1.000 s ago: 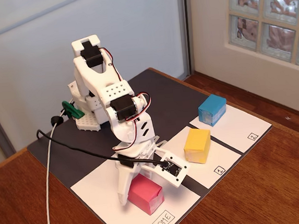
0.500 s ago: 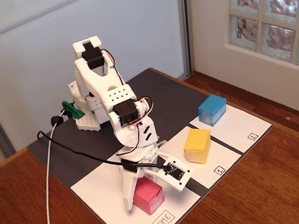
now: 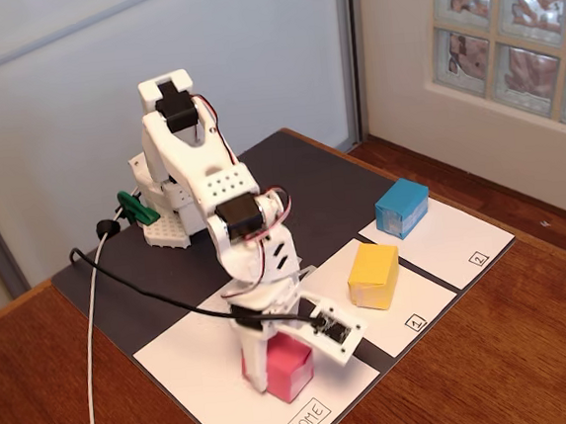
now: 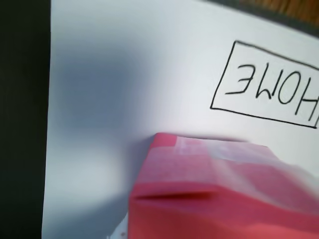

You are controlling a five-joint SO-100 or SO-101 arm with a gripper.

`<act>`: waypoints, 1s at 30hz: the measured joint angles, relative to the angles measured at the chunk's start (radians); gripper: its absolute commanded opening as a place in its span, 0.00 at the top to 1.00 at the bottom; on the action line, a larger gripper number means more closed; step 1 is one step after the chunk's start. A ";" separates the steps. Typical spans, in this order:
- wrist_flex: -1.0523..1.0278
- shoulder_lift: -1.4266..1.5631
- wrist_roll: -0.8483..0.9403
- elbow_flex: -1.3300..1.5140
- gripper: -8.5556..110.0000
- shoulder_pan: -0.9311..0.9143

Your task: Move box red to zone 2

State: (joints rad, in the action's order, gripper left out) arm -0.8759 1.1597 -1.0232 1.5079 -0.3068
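From the fixed view I have the tool (image 3: 271,350) down over the red box (image 3: 288,368), which sits on the HOME panel (image 3: 207,362) near its label. The arm hides the fingertips, so I cannot tell whether the jaws are closed on the box or merely around it. In the wrist view the red box (image 4: 219,189) fills the lower frame, blurred, with the HOME label (image 4: 266,84) above it. Zone 2 (image 3: 454,237) carries the blue box (image 3: 403,207); the yellow box (image 3: 374,275) sits on panel 1 (image 3: 410,305). All rest on the bench (image 3: 533,349).
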 measured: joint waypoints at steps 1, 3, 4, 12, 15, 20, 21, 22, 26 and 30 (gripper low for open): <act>0.000 0.000 0.000 0.000 0.83 0.000; 0.000 0.000 0.000 0.000 0.87 0.000; 0.000 0.000 0.000 0.000 0.88 0.000; -0.067 0.035 0.000 0.003 0.93 0.000; -0.155 0.087 0.000 -0.015 0.93 0.000; -0.423 0.192 -0.006 -0.178 0.93 0.000; -0.482 0.216 -0.006 -0.215 0.93 0.000; -0.529 0.242 -0.006 -0.249 0.93 0.000; -0.661 0.353 -0.006 -0.334 0.93 0.018; -0.698 0.451 -0.006 -0.348 0.93 0.087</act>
State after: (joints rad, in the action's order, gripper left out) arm -1.5739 1.6107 -1.0293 1.1597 -0.2194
